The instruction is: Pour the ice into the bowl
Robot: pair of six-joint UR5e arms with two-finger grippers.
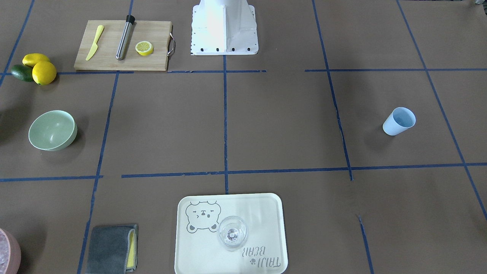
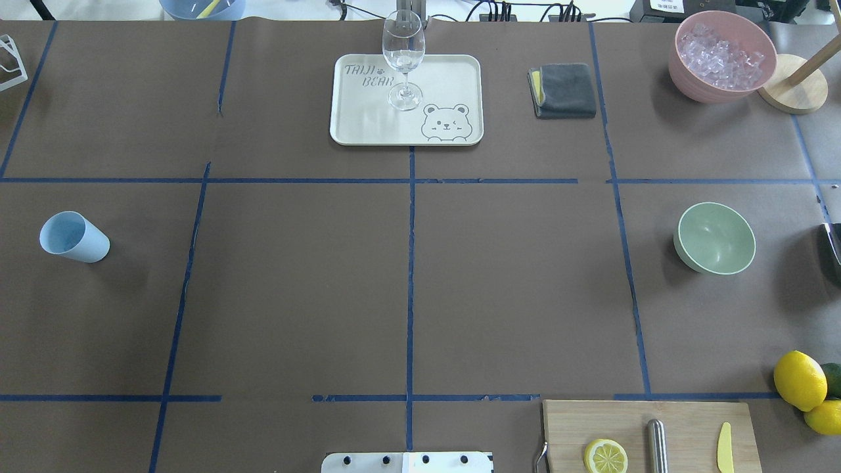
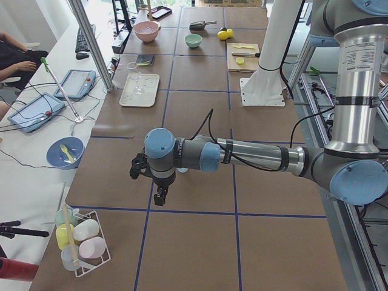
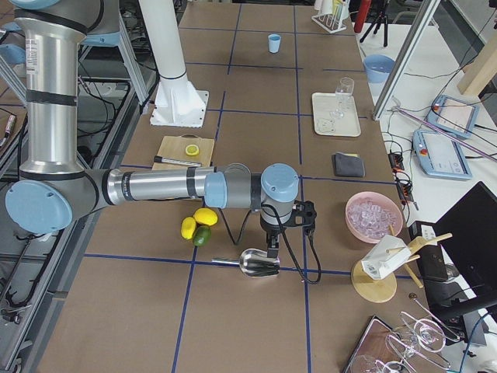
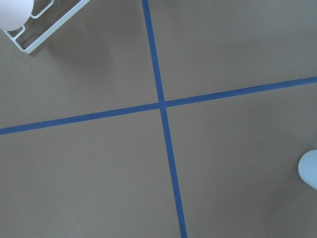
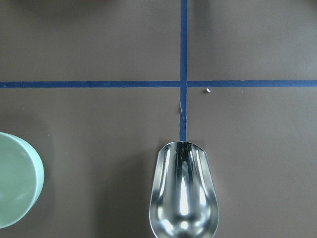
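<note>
Bowl (image 6: pixel 15 178): mint-green, empty, upright on the table (image 6: pixel 257 148), just left of your right claw (image 4: pixel 270 250) in its wrist view. The left claw (image 3: pixel 161 197) is well apart from it.
Scoop (image 6: pixel 184 193): steel, empty, beneath the right claw, long axis pointing away; nothing shows between it and the bowl.
Ice (image 2: pixel 719 49): seen only in the pink container (image 2: pixel 696 89), further right.
Both claws are wide open.

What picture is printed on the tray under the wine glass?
A grey cartoon bear with lettering, on the cream tray; clearest in the overhead view.

Matt smooth bowl (image 2: pixel 715 238), glossy metal scoop (image 6: pixel 184 198), wood brd (image 1: pixel 110 57), clear glass (image 2: pixel 403 39), grey cloth (image 2: pixel 566 89)
</note>
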